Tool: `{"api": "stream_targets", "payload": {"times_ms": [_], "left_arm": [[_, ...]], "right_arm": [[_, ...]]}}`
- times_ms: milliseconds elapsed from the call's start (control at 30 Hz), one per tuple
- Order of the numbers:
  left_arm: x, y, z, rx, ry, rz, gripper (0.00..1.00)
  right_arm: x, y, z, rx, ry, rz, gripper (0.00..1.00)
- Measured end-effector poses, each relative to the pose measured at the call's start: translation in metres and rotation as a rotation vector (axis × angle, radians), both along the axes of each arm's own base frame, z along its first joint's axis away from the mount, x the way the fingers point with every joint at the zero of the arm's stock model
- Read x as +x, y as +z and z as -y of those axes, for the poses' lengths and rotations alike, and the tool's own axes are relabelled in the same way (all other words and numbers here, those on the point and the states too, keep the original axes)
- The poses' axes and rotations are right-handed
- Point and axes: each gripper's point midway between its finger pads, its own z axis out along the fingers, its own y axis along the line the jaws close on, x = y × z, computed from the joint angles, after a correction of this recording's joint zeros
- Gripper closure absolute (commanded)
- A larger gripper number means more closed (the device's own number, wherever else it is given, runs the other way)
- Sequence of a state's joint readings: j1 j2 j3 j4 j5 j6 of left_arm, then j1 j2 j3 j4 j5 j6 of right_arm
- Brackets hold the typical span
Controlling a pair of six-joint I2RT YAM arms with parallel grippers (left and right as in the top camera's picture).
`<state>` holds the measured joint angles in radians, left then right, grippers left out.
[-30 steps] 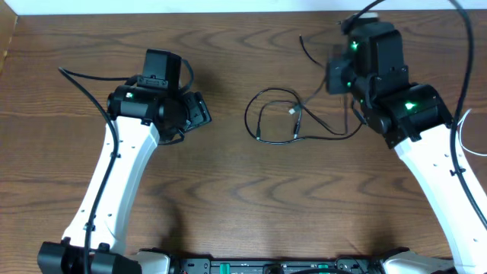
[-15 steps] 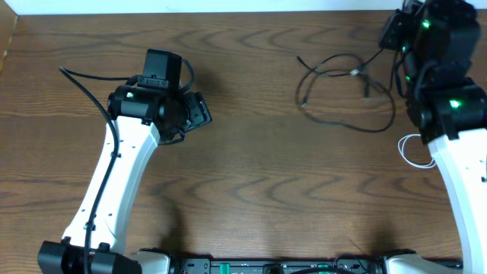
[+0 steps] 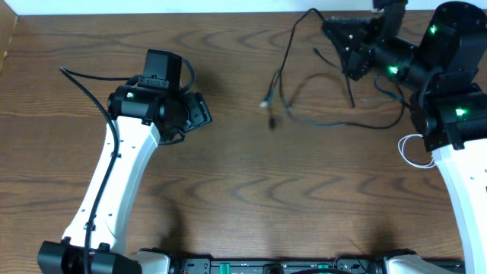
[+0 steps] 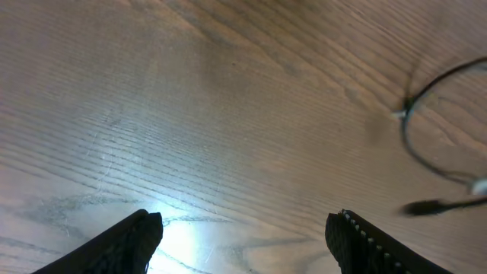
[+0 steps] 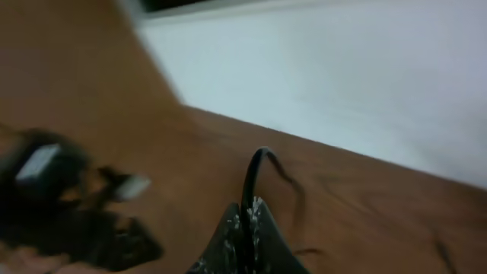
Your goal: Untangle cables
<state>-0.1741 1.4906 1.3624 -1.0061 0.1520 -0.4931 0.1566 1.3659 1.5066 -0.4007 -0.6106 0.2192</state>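
Observation:
The black cable (image 3: 283,72) trails from my right gripper (image 3: 329,29) near the table's far edge, down to plug ends near the middle, with a loop running right along the table. In the right wrist view the fingers (image 5: 247,222) are shut on the black cable (image 5: 254,171), which arcs up out of them. The white cable (image 3: 409,154) lies as a small loop at the right edge, beside the right arm. My left gripper (image 3: 201,113) is open and empty over bare wood at the left. The left wrist view (image 4: 243,236) shows part of the black cable's loop (image 4: 420,156).
The table is dark wood (image 3: 251,198). A white wall runs along the far edge (image 3: 190,6). The left arm's own thick black cable (image 3: 84,80) lies at the far left.
My right gripper has risen and moved a little toward the table's far edge, carrying the black cable with it. The cable's loops have pulled out and now hang leftward. The left arm has not moved.

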Motion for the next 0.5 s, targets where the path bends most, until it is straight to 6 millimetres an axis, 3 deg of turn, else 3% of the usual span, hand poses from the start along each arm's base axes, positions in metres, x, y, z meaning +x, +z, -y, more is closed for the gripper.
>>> {"api": "stream_targets", "payload": {"times_ms": [233,400,467,500], "left_arm": [[0.000,0.000,0.000,0.000,0.000,0.000,0.25],[0.000,0.000,0.000,0.000,0.000,0.000,0.25],[0.000,0.000,0.000,0.000,0.000,0.000,0.25],[0.000,0.000,0.000,0.000,0.000,0.000,0.25]], "right_arm": [[0.031,-0.035,0.081,-0.131,-0.415,-0.107,0.99],[0.033,-0.055,0.147,-0.205,-0.740,-0.193,0.99],[0.033,-0.055,0.151,-0.199,-0.747,-0.194,0.99],[0.034,-0.053,0.143,-0.187,-0.701,-0.186,0.99]]}}
